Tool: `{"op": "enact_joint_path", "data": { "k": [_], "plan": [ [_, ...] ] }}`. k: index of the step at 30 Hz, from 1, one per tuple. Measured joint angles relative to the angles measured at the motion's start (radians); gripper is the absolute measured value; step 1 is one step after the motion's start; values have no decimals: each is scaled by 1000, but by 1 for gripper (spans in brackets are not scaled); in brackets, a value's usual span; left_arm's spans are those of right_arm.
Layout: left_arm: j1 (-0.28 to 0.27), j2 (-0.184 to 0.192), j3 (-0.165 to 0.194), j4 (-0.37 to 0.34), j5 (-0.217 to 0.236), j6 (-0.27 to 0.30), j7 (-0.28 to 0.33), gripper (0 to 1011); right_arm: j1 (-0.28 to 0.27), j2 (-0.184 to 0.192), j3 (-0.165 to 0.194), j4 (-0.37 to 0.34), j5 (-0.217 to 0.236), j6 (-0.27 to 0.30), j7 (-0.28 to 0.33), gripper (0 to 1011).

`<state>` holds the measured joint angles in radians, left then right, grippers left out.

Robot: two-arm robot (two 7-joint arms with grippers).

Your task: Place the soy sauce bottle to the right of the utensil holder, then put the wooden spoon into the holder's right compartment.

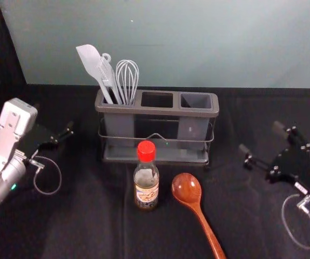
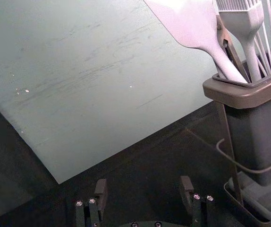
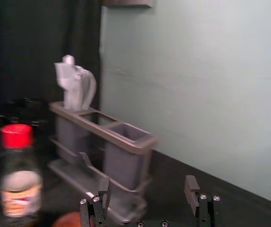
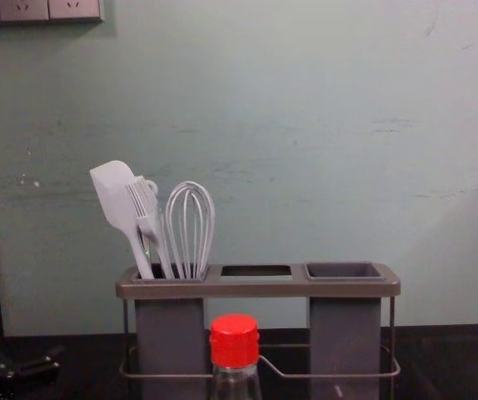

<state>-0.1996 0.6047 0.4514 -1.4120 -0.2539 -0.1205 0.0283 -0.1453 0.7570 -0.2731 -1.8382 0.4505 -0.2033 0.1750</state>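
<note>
Light: soft; wall [image 1: 225,48] pale, desk [image 1: 90,226] very dark | Shine: little white spots on spoon [image 1: 186,187], white glare on spatula [image 2: 187,19] | Blur: bottle [image 3: 20,170] and holder [image 3: 123,163] fuzzy, right wrist view | Shadow: faint, wall's right side, chest view

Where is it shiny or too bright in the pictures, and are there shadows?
Head view: glints on the wooden spoon; left wrist view: the spatula glares almost white on its blade; chest view: a soft shadow on the wall at the right.
</note>
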Motion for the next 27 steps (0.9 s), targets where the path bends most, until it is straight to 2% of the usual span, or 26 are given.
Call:
{"op": "enact_joint_path", "data": {
  "k": [4,5,10,13,18,23,27],
  "plan": [
    [0,0,0,0,0,0,0,1005,1,7,-22,-29,32,22,80,1003],
    [0,0,0,0,0,0,0,1005,1,7,-22,-29,32,22,80,1003],
    [0,0,0,0,0,0,0,1005,52,-14,-74,-28,43,65,170,1002],
    [0,0,0,0,0,0,0,1005,96,-36,-106,-8,31,89,213,1003],
    [0,0,0,0,0,0,0,1005,188,-83,-165,38,-17,117,280,1003],
    [0,0,0,0,0,0,0,1005,255,-125,-209,68,-51,143,336,1003],
    [0,0,0,0,0,0,0,1005,279,-148,-224,83,-59,157,358,1003]
  ]
}}
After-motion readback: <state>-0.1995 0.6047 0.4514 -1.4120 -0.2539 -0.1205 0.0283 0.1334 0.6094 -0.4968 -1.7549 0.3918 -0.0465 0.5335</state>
